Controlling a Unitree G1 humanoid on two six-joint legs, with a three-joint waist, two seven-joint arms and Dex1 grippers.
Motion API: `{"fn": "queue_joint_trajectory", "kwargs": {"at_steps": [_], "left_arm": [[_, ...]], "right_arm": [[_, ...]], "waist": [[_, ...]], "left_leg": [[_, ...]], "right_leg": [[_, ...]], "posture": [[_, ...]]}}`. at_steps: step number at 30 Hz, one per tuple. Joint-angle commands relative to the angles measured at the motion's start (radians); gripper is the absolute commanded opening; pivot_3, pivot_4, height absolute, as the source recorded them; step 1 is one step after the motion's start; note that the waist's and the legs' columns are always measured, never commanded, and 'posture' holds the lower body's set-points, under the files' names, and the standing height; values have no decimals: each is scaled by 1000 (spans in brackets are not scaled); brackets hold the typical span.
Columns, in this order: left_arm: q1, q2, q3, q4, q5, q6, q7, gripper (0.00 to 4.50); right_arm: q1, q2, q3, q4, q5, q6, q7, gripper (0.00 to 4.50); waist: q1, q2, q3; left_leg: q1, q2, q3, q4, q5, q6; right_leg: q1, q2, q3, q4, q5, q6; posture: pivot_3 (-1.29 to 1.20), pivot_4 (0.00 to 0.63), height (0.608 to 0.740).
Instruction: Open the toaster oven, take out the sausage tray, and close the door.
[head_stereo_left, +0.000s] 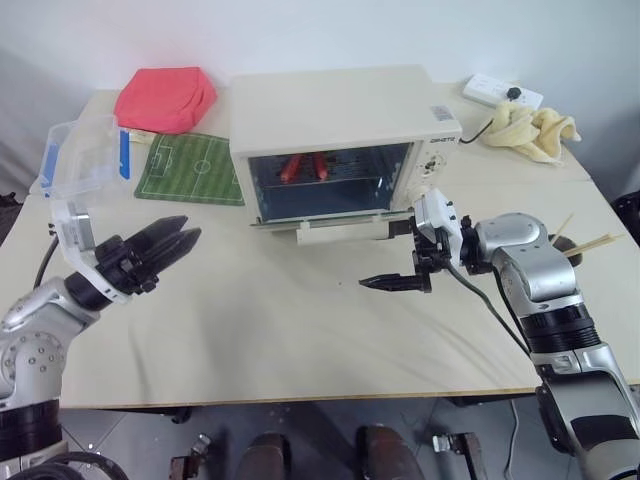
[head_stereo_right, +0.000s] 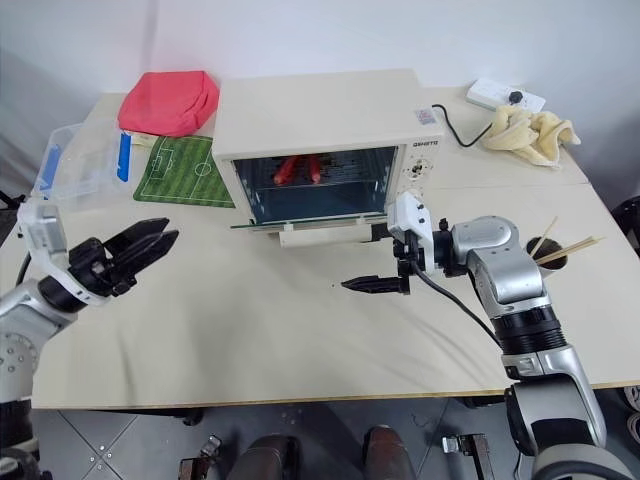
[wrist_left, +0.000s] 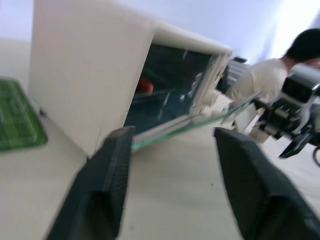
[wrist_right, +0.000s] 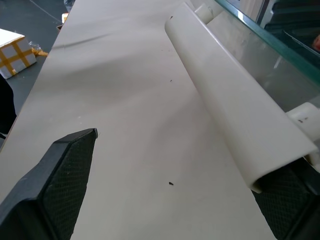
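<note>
While the door (head_stereo_left: 330, 222) is partly open, the right gripper (head_stereo_left: 392, 284) is the one close to it.
Toaster oven (head_stereo_left: 335, 105) at back of table, sausage tray (head_stereo_left: 318, 183) inside, long side running L-R, behind both hands. R gripper wide open, holding nothing, just in front of door's bar handle (wrist_right: 235, 115). L gripper (head_stereo_left: 160, 243) part open, empty, well off to left. Oven label too small to read.

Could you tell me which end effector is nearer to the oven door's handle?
The right end effector: it sits just in front of the door handle. The left end effector hovers well off to the handle's left.
</note>
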Motion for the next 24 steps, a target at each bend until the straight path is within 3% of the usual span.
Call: {"fn": "queue_joint_trajectory", "kwargs": {"at_steps": [1,4,5,14,24], "left_arm": [[-73,23,-34,57,19,-1,-61,1003],[-157,16,-93,139,69,-16,-96,94],[-180,15,-111,166,85,-21,-111,38],[-401,-28,-275,456,258,-103,-254,38],[-504,-77,-360,605,367,-127,-357,38]], "right_arm": [[-6,5,10,-41,7,-5,11,4500],[2,6,6,-62,14,4,1,4500],[6,5,5,-69,15,6,-2,4500],[47,-14,5,-182,24,68,-43,4500],[51,-37,16,-241,-18,96,-102,4500]], "waist": [[-2,0,0],[-1,0,0],[-3,0,0],[-5,0,0],[-2,0,0]], "left_leg": [[0,0,0,0,0,0],[0,0,0,0,0,0],[0,0,-1,1,0,0],[0,-1,-1,2,0,0],[-1,-1,-2,5,0,0]], "right_leg": [[0,0,-1,0,0,0],[0,0,-2,1,0,0],[0,0,-2,1,0,0],[-1,-1,-7,4,0,0],[-1,-1,-11,6,0,0]], "posture": [[0,150,740],[0,150,740],[0,150,740],[0,150,740],[0,150,740]]}}
